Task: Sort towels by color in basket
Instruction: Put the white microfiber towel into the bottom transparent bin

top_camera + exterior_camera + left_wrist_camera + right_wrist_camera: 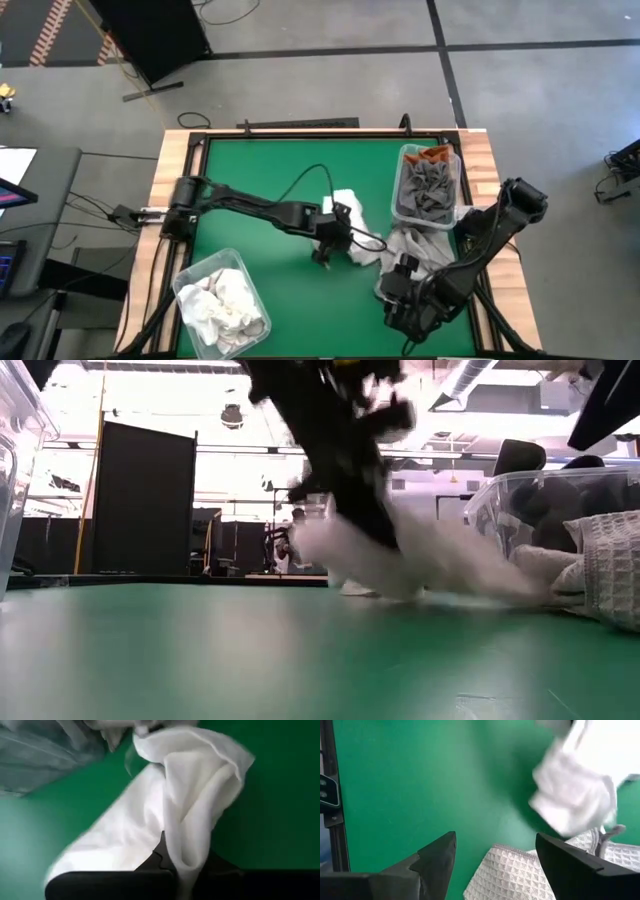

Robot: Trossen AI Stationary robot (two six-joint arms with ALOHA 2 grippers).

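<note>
My left gripper [326, 248] is over the middle of the green table, shut on a plain white towel [352, 212]. In the left wrist view that towel [195, 795] drapes over the fingers. A pile of light grey and waffle-weave towels [415, 245] lies on the table's right side. My right gripper [393, 290] hovers open near that pile, touching nothing. In its wrist view a waffle towel [512, 875] lies between the open fingers, with the white towel [572, 795] beyond. My left gripper pinches the white towel between its two fingers by a bunched fold [182, 857], coming from above and pointing down. The towel hangs around the fingers, partly lifted. Its trailing end [450, 585] lies on the table.
A clear bin of white towels [222, 305] stands at the table's near left corner. A clear bin [428, 185] holding dark grey towels and a rust-orange one [433, 153] stands at the far right. Green mat lies partly bare between the two bins.
</note>
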